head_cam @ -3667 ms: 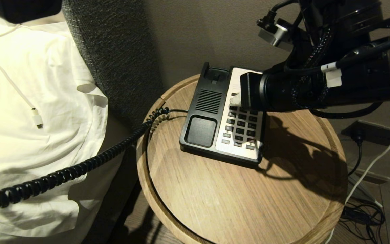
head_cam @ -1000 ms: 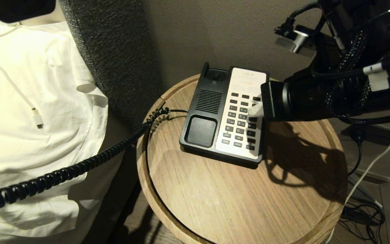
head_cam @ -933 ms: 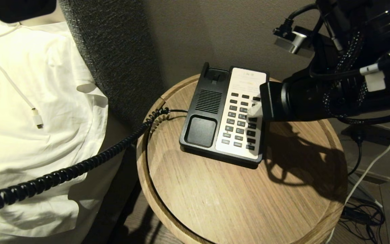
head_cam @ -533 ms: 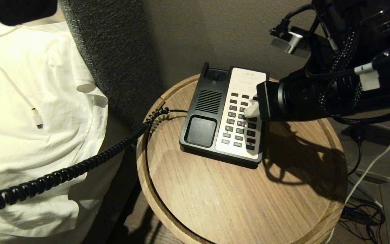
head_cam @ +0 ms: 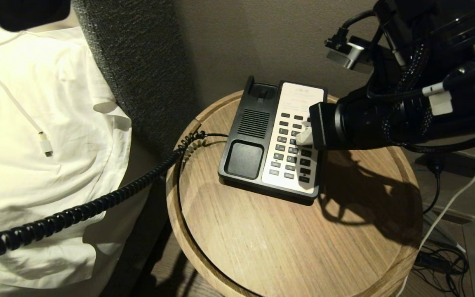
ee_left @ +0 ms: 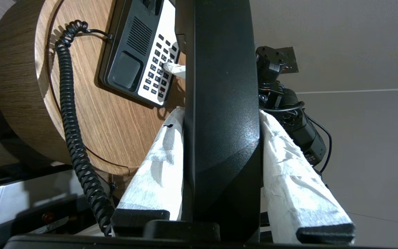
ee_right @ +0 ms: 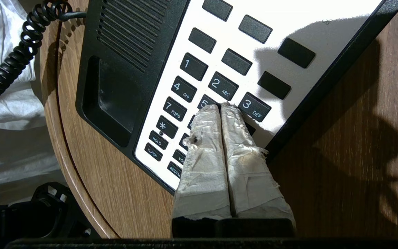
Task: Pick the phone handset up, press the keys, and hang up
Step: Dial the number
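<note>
Your right gripper has its two fingers pressed together, tips on the keys around 5. Your left gripper clamps one phone handset above the worktop.

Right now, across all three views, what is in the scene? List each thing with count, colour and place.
phone base: one, black, white faceplate, on the table
keys: rows, dark grey, on the faceplate
phone handset: one, glossy black, lifted off the base
coiled cord: one, black, from the base out over the bedding
round table: one, light wood
bedding: white, left of the table
charging cable: one, white, on the bedding
floor cables: dark and white, right of the table
left gripper: clamped on the handset
right gripper: fingers together, tips at the 5 key
</note>
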Controlling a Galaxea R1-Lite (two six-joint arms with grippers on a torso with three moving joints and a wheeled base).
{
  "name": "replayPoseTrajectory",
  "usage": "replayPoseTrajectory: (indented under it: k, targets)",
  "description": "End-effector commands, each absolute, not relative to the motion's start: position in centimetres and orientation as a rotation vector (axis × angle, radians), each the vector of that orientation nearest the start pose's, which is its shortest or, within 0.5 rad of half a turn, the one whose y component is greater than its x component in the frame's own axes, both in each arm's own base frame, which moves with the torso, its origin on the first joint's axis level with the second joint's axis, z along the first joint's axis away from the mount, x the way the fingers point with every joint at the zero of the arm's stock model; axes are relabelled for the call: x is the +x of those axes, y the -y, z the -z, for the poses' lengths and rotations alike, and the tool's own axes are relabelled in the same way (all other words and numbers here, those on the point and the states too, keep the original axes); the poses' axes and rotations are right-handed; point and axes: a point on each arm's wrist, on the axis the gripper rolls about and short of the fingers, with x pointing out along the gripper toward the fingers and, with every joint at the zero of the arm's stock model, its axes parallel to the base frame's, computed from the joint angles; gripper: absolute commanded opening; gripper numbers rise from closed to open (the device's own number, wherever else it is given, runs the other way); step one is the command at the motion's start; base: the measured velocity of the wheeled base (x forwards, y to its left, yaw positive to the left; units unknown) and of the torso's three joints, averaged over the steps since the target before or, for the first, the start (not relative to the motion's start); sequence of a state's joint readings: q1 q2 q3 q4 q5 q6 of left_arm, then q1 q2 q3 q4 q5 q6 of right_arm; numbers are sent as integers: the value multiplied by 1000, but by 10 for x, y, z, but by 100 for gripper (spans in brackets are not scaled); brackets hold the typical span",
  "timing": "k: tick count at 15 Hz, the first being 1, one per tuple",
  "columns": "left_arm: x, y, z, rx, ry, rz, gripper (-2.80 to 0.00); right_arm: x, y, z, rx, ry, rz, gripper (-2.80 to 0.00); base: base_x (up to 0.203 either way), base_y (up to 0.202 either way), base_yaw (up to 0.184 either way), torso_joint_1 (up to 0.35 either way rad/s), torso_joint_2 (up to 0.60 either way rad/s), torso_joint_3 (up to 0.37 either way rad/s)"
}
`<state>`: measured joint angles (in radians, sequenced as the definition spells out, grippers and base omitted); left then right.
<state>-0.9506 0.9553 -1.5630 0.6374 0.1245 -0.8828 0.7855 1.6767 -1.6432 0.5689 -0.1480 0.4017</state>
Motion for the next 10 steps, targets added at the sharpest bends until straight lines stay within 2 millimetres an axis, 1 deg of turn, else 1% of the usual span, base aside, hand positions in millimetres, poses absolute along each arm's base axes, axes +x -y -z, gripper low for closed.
replayPoseTrajectory:
  k: [1, 10]
  targets:
    - [18, 21, -403, -821, -389, 757, -280, 213, -208, -306, 96, -671, -491, -280, 0, 0, 0, 0, 0, 0]
    - [18, 20, -400, -817, -395, 752, -280, 214, -209, -301, 70, -679, -479, -280, 0, 0, 0, 0, 0, 0]
